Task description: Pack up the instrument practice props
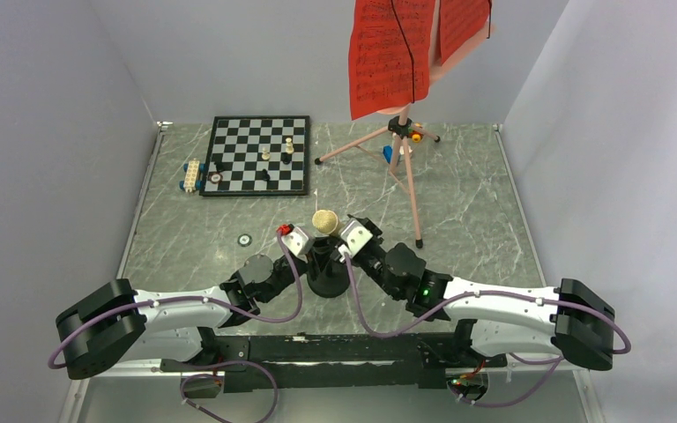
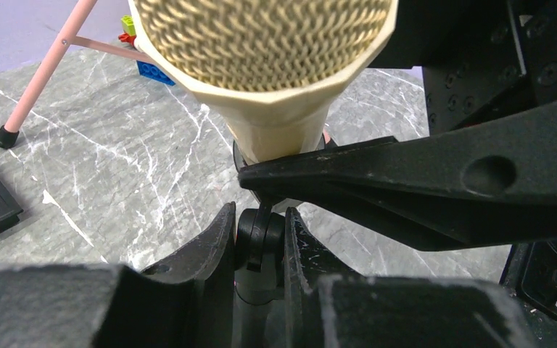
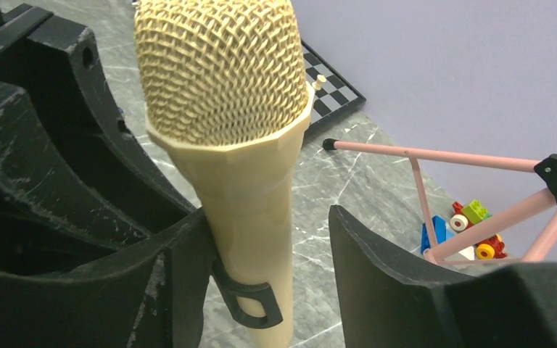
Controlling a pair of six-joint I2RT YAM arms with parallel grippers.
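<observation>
The cream microphone (image 1: 323,220) stands upright in a black clip on its black round-base stand (image 1: 328,282) at the near middle of the table. My left gripper (image 2: 259,217) is shut on the stand's black joint just under the clip. My right gripper (image 3: 270,217) is open around the microphone's cream body (image 3: 250,188); its left finger touches the body and its right finger (image 3: 377,268) stands apart. The pink tripod music stand (image 1: 410,167) rises at the back right with red sheet-music pages (image 1: 392,53) on it.
A chessboard (image 1: 260,154) with pieces lies at the back left, a toy brick car (image 1: 192,174) beside it. Coloured bricks (image 3: 464,225) sit under the tripod. A small round disc (image 1: 244,238) lies left of the microphone. Grey walls close in three sides.
</observation>
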